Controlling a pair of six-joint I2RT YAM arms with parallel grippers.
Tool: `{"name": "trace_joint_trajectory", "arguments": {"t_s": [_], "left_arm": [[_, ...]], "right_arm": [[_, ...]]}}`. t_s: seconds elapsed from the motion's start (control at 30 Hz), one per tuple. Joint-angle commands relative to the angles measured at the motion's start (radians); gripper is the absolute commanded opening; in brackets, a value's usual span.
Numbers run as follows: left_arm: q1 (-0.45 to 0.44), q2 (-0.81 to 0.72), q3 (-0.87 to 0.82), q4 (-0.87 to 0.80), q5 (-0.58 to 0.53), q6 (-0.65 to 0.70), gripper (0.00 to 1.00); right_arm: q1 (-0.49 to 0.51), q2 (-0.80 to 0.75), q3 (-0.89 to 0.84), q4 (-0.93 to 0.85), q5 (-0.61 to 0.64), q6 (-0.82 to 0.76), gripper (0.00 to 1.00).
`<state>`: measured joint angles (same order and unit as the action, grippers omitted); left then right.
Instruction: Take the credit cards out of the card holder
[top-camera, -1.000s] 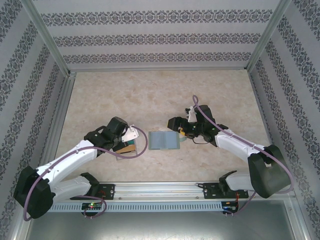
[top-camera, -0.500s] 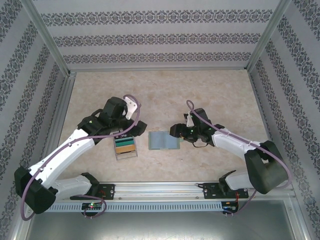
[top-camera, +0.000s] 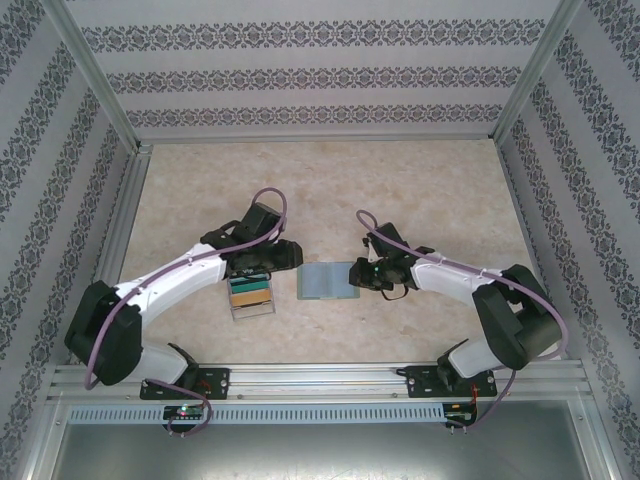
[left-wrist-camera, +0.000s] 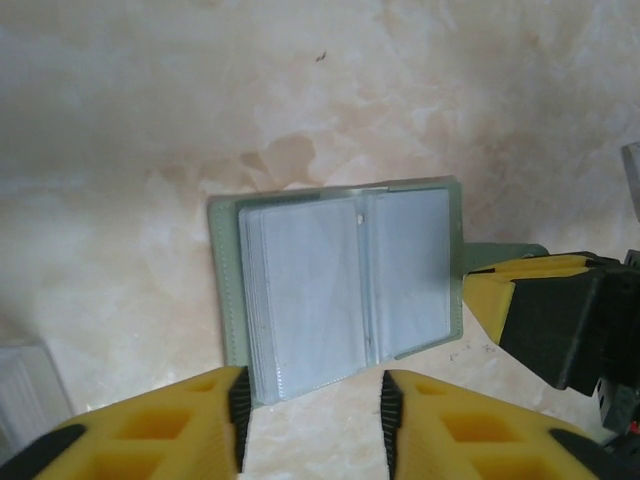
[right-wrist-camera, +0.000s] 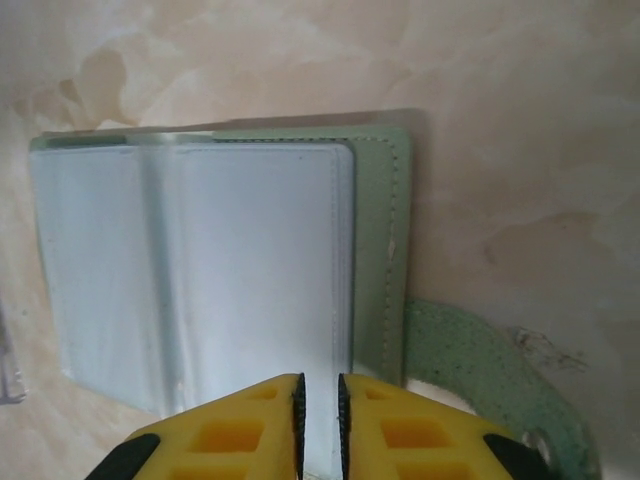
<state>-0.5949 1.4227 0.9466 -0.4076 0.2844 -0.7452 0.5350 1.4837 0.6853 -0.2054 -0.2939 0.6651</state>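
Card holder open flat, just ahead of left gripper; fingers spread, empty. Right gripper: fingers almost together, apparently nipping card holder sleeve edge. Visible sleeves look blank. Coloured cards in clear tray beside left fingers. Likely late stage; cannot tell whether cards remain.

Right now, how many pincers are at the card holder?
1: left pincer, open, is still above the table, short of the open card holder; right pincer nearly shut on its right edge.

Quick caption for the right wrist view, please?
Open holder flat on the table, strap trailing beside it, right claw nearly closed at its near edge.
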Motion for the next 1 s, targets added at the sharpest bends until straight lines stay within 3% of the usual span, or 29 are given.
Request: {"name": "trace_joint_trajectory", "arguments": {"t_s": [0.0,0.33,0.97], "left_arm": [[-0.019,0.046,0.022,0.038,0.019,-0.085,0.37],[-0.054,0.200,0.054,0.056,0.068,-0.092,0.39],[-0.059,0.304,0.050,0.087,0.100,-0.080,0.40]], "right_arm": [[0.019,0.030,0.031,-0.045,0.070,-0.029,0.18],[0.043,0.091,0.039,-0.040,0.079,-0.024,0.15],[0.048,0.099,0.036,-0.034,0.064,-0.020,0.13]]}}
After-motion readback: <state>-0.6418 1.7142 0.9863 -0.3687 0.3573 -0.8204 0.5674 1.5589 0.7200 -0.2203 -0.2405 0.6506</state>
